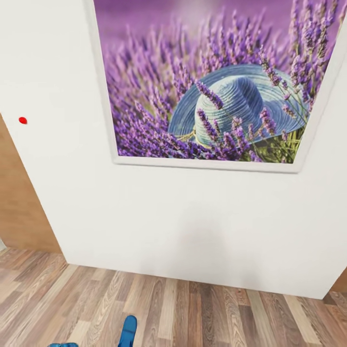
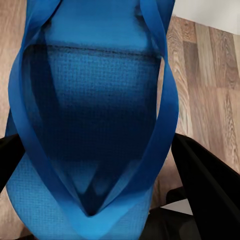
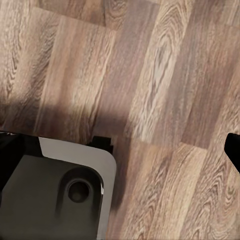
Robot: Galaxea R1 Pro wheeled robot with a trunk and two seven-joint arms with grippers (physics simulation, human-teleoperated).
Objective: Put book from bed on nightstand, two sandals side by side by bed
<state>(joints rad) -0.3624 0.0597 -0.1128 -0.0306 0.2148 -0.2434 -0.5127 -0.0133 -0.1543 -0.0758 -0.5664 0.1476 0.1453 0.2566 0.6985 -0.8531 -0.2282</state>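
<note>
One blue sandal sits between the left gripper's dark fingers, apparently clasped. From the head camera, its tip rises before a white wall with one lavender picture. Right gripper state: cannot tell; one grey robot part over plank floor.

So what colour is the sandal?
Bright blue, straps included; the sandal shows best in the left wrist view.
</note>
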